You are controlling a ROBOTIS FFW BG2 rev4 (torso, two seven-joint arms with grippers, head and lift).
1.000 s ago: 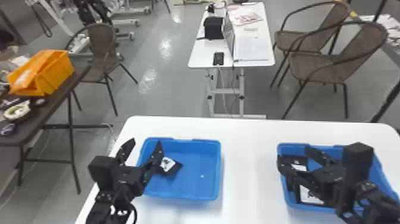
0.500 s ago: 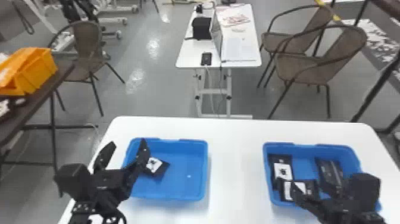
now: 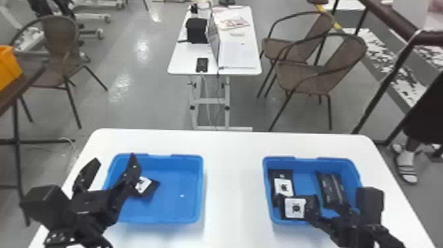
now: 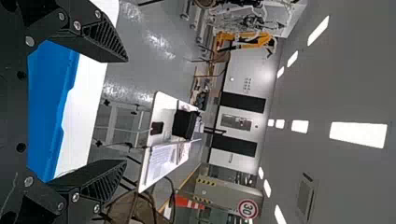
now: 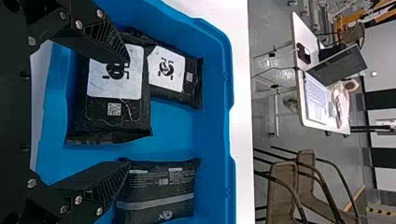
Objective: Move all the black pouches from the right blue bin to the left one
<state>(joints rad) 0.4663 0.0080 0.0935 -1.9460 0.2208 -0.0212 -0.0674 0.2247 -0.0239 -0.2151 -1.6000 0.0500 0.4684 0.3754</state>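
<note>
The right hand (image 5: 127, 111) is spread above three black pouches (image 5: 114, 128) in the right blue bin (image 5: 227, 84); closing might drag both labelled ones (they overlap). The left hand (image 3: 114, 157) hangs spread too.

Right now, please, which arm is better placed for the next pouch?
Probably the right arm: its open jaws hang over the right bin and three pouches, with the left arm at the left bin.
</note>
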